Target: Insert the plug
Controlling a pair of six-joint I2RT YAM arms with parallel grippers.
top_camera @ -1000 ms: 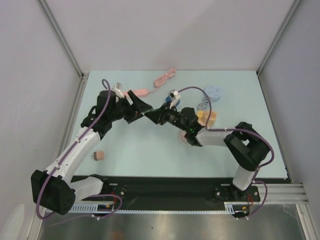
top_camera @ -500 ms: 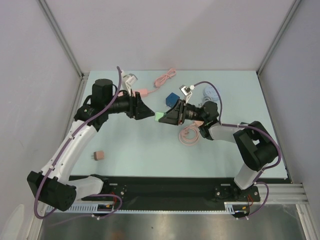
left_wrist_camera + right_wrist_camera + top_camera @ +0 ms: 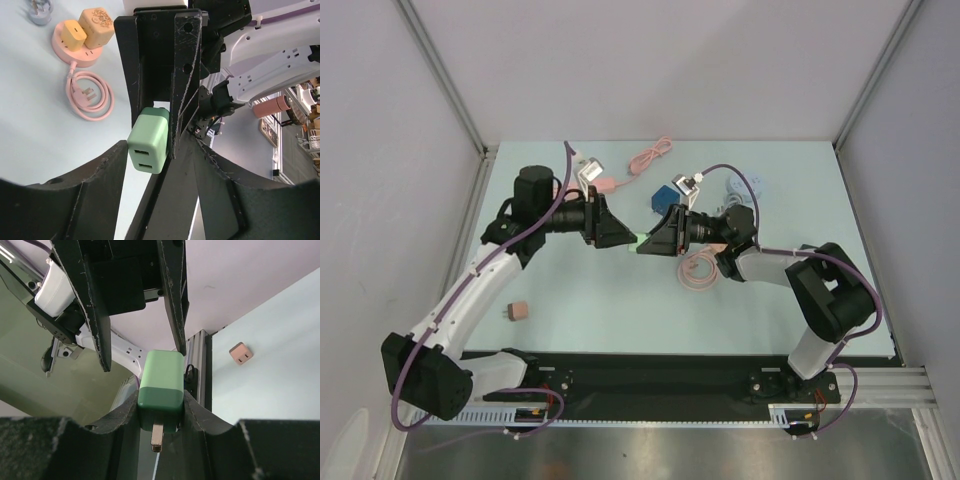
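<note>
Mid-air handover: the right gripper (image 3: 160, 407) clamps the green USB charger plug (image 3: 161, 375). The left gripper (image 3: 160, 150) straddles the end beyond those fingertips, grip unclear. Next, it must clench firmly.

Above the middle of the counter (image 3: 600, 290), the plug (image 3: 638, 240) is sitting between the left gripper (image 3: 623, 237), which is reaching in from the left, and the right gripper (image 3: 650, 243), which is reaching in from the right. A coiled cord (image 3: 699, 270) is lying just in front of the right arm, joined to a round socket base (image 3: 75, 50) that is carrying two adapters (image 3: 95, 21) side by side. A cube (image 3: 666, 193) is resting behind the grippers, with a second cable (image 3: 650, 157) lying farther back. A small adapter (image 3: 517, 311) is lying well apart at the near left.
</note>
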